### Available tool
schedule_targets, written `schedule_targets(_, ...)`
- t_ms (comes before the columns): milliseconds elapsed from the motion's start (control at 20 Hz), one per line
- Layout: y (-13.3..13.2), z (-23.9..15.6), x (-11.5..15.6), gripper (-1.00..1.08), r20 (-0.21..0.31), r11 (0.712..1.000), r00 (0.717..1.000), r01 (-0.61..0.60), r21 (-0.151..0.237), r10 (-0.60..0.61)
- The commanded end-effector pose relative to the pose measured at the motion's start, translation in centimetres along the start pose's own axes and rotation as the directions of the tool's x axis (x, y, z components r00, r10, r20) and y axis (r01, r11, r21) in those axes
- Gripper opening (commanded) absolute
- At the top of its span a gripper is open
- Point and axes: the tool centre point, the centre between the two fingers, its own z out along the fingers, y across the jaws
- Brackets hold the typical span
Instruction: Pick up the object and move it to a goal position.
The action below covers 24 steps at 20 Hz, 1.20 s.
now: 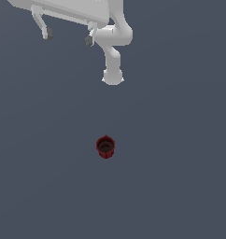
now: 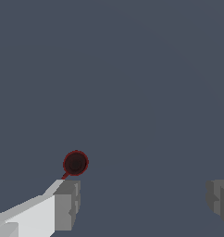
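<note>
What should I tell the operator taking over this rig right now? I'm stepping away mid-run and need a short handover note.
Gripper: open, fingers spread wide, holding nothing, up near the top of the exterior view.
Object: the dark red cup stands upright on the grey floor, hollow side up, well clear of the gripper. In the wrist view the cup sits beyond one fingertip, not between the fingers.
Done: nothing visible yet; the cup is not grasped or lifted.
Left: centre the gripper over the cup, descend, close, lift, carry to the goal. No goal marker shows in either view.
</note>
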Motion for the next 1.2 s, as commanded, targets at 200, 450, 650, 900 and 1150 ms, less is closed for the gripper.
schedule_targets(200, 1.7, -0.5, -1.5, 1.08, -0.078, 0.996, 0.993, 0.086, 0.032, -0.083)
schedule_targets(450, 2.6, 0.7, -2.9, 1.08, -0.132, 0.986, 0.981, 0.15, 0.067, -0.14)
schedule_targets(650, 2.9, 2.7, -4.2, 1.08, -0.173, 0.974, 0.968, 0.202, 0.102, -0.182)
schedule_targets(900, 2.6, 6.4, -5.8, 1.08, -0.22, 0.951, 0.947, 0.269, 0.153, -0.233)
schedule_targets(1150, 1.2, 11.2, -7.4, 1.08, -0.265, 0.916, 0.922, 0.34, 0.213, -0.281)
